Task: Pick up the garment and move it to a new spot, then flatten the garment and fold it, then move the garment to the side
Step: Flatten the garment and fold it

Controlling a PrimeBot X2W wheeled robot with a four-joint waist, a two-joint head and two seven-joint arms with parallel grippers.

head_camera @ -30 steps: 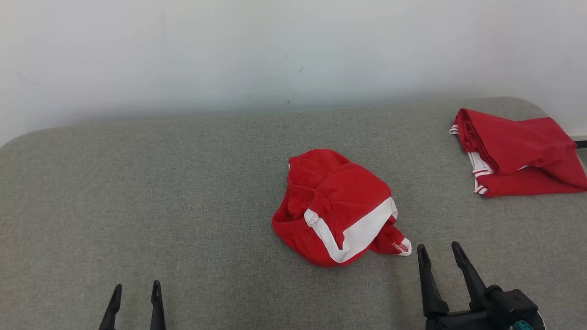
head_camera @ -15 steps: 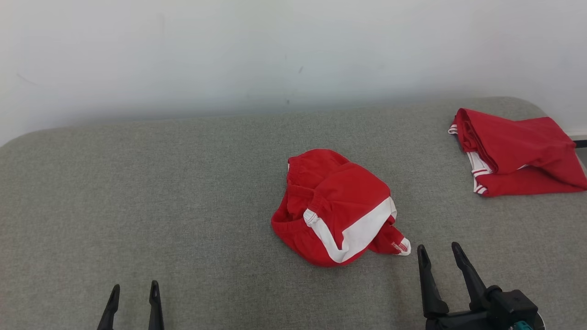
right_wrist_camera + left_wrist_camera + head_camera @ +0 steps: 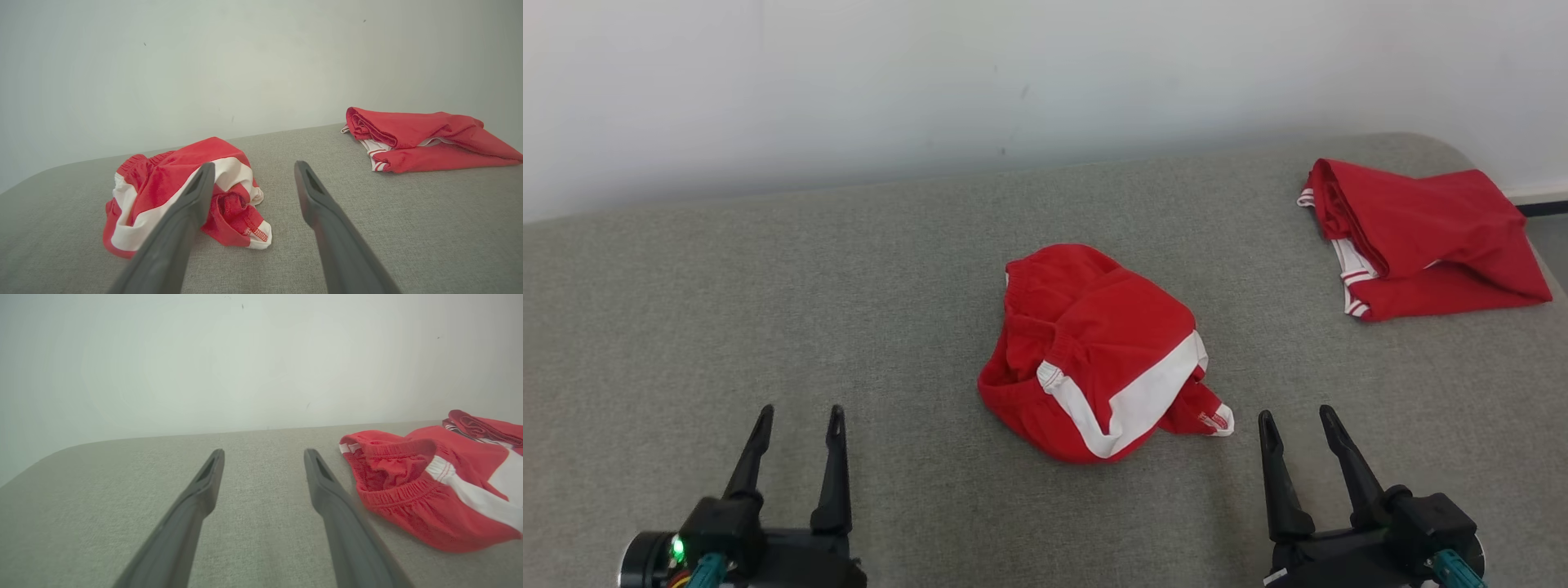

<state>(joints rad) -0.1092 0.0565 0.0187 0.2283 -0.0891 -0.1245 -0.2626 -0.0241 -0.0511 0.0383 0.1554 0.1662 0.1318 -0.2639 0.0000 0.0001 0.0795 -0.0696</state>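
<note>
Both arms low over near part of grey bench (image 3: 768,286), fingers pointing forward toward the wall. Left hand (image 3: 800,411): fingers spread wide, empty, well left of the crumpled red-and-white garment (image 3: 1094,351) at mid-bench. Right hand (image 3: 1295,412): spread wide, empty, just beside garment's near right corner, not touching.

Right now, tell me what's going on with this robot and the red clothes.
Nothing is being handled at this moment. A crumpled red garment with a white band lies in the middle of the grey fabric surface. The robot's left claw and right claw are on the near side, both open and empty. The right one is closer, just beside the garment's loose corner. A second red garment, folded, sits at the far right. The pick-up has not yet begun.
</note>
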